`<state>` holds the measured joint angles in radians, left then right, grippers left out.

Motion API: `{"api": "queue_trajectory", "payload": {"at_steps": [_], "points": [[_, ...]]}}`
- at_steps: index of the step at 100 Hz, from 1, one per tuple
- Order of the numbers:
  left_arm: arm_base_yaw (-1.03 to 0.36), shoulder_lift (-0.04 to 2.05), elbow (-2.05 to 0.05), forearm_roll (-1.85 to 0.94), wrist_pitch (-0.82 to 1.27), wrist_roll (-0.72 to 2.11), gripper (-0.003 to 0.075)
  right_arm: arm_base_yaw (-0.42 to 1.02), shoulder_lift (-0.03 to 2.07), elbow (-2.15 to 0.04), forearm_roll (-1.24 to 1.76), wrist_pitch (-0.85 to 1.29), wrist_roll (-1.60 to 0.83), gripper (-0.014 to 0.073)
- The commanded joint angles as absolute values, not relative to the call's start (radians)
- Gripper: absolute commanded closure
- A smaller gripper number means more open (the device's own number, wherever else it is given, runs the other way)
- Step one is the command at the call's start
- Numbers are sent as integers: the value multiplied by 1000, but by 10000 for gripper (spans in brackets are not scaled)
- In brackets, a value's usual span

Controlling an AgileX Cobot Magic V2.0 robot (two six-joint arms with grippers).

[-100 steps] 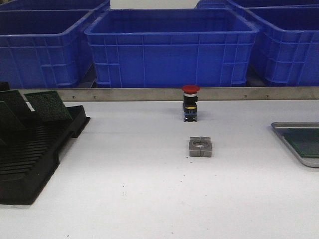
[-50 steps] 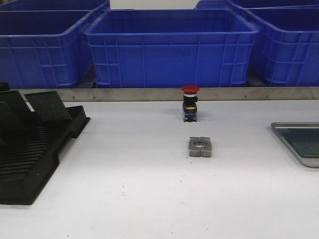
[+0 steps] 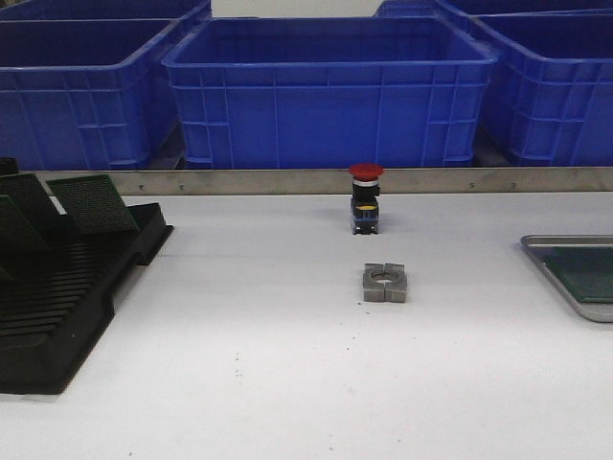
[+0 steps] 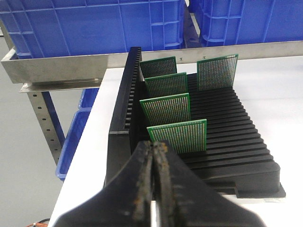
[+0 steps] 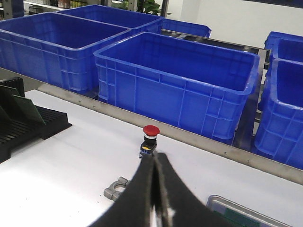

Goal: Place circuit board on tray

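Green circuit board (image 3: 589, 275) is already laid flat in the tray (image 3: 551, 241) at table's right edge. More boards are slotted upright in the black rack (image 3: 57, 316), likely awaiting pickup. Left gripper (image 4: 152, 163) & right gripper (image 5: 155, 182) are both closed, empty.

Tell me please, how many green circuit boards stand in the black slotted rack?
5 in the left wrist view: four stand in a row along one side of the rack, at and; one is apart at. None looks hidden.
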<state>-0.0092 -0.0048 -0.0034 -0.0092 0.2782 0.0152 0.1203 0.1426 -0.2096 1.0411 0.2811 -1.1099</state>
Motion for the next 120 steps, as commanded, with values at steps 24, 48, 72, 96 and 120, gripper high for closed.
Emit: {"api": "queue_trajectory", "payload": {"at_steps": [24, 48, 72, 96, 120], "points": [[-16, -37, 25, -18, 206, 15, 737, 121, 155, -236, 1056, 238, -1116, 652], [-16, -37, 25, -18, 206, 15, 737, 121, 155, -236, 1056, 238, -1116, 652], [-16, -37, 25, -18, 206, 15, 737, 121, 155, -236, 1056, 238, -1116, 652], [-16, -37, 25, -18, 206, 15, 737, 121, 155, -232, 1055, 202, -1132, 652], [-16, -37, 25, -18, 206, 15, 737, 116, 155, -154, 1024, -114, -1106, 652]]}}
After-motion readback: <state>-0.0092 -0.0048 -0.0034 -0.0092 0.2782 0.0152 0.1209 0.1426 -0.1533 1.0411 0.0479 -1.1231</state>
